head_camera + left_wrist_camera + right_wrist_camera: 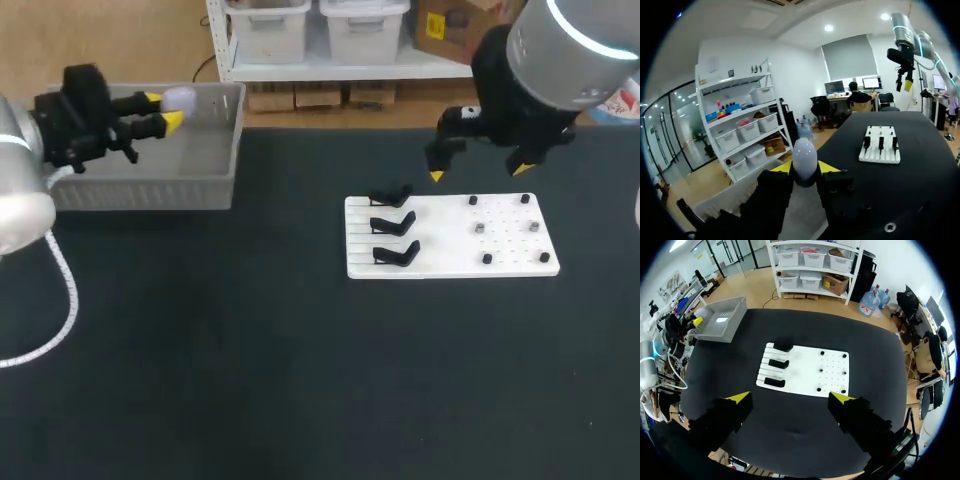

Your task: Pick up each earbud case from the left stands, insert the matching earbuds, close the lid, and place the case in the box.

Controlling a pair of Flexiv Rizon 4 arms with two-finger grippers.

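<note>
My left gripper (160,112) hovers over the grey box (212,178) at the table's far left, shut on a closed white earbud case (180,98). From the left wrist, the egg-shaped case (804,161) sits pinched between the yellow tips of the gripper (804,167), with the box below. My right gripper (480,172) hangs open and empty above the back edge of the white board (440,262). Three black stands (396,226) on the board's left half hold no cases. In the right wrist view the right gripper (790,398) stands wide above the board (832,371).
Small black and grey pegs (482,229) dot the right half of the board. A white coiled cable (58,300) trails from my left arm over the left part of the black table (250,370).
</note>
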